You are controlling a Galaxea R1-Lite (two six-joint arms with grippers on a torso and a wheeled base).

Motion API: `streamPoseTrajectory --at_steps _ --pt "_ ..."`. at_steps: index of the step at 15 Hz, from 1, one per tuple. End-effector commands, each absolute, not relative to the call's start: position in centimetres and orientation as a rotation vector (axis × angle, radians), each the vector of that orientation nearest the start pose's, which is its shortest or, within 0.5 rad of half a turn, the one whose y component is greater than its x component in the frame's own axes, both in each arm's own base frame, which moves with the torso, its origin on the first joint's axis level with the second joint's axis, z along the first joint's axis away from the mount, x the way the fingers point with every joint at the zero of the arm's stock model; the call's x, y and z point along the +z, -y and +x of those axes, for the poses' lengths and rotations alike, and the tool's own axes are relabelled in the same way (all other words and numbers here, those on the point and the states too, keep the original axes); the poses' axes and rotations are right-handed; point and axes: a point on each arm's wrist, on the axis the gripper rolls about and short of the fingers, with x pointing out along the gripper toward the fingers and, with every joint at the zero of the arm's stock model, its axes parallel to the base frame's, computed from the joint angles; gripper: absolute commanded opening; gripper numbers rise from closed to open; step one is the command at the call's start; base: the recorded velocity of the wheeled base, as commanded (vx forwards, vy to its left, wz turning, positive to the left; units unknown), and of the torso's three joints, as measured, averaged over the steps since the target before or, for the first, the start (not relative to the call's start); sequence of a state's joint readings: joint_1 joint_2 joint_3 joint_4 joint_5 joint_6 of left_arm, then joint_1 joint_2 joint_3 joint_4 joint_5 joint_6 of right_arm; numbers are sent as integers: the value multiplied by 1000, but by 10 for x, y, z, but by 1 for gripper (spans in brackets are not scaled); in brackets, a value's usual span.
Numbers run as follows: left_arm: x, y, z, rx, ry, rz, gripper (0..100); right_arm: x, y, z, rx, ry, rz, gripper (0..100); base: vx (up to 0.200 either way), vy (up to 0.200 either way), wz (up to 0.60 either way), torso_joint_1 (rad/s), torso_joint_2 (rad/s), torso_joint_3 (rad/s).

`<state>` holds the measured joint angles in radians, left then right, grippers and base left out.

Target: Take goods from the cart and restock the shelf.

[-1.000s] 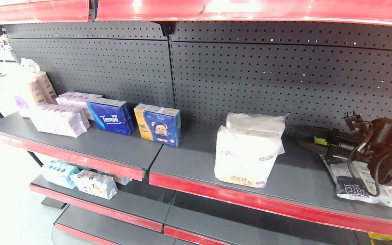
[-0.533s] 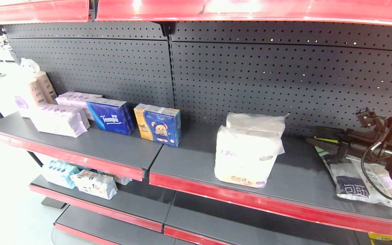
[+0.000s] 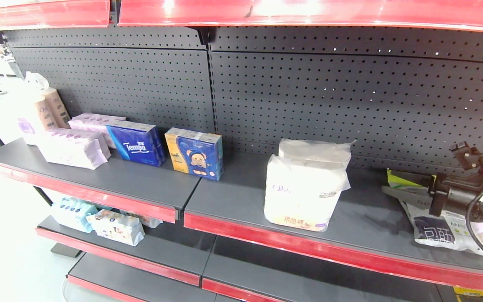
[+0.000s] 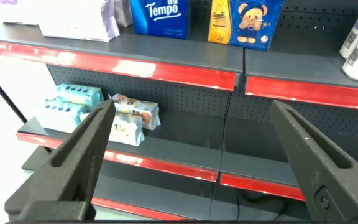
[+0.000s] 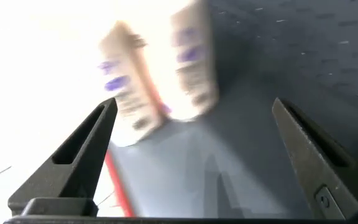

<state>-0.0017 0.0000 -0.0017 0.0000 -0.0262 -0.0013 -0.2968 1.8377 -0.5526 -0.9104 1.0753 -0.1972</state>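
Observation:
A flat white and navy bag [image 3: 442,228] lies at the right end of the middle shelf [image 3: 233,197]. Just above its far corner hovers my right gripper [image 3: 388,183], open and holding nothing, pointing left along the shelf. A tall white tissue pack [image 3: 304,188] stands on the shelf left of that gripper, apart from it; the right wrist view shows this white tissue pack [image 5: 160,74] blurred beyond the open right gripper [image 5: 194,102]. My left gripper [image 4: 191,104] is open and empty in front of the shelf unit, facing the lower shelf [image 4: 166,165].
On the left half of the shelf stand a yellow and blue box [image 3: 195,153], a blue box [image 3: 138,142] and pale purple packs [image 3: 74,147]. Light blue packs [image 3: 99,218] lie on the lower shelf. A perforated back panel [image 3: 308,92] closes the rear.
My right arm has drawn back to the right and risen slightly, its gripper staying open. The flat bag stays on the shelf. Nothing else has moved.

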Motion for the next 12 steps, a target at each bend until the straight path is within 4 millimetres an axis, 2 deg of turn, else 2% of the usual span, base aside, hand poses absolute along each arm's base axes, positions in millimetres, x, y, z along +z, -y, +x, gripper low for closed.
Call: streamPoseTrajectory --at_steps 1,4,7,12 --pt "76 1 -23 -28 2 -2 100 118 44 269 863 -200 34 100 0 0 0 0 0 0" --pt "76 1 -23 -29 2 -2 100 117 28 263 922 -178 -38 100 0 0 0 0 0 0" --pt "76 1 -23 -28 3 -1 100 119 20 255 945 -161 -73 100 0 0 0 0 0 0" --pt "76 1 -23 -28 2 -2 100 113 4 259 986 -186 -71 100 0 0 0 0 0 0"
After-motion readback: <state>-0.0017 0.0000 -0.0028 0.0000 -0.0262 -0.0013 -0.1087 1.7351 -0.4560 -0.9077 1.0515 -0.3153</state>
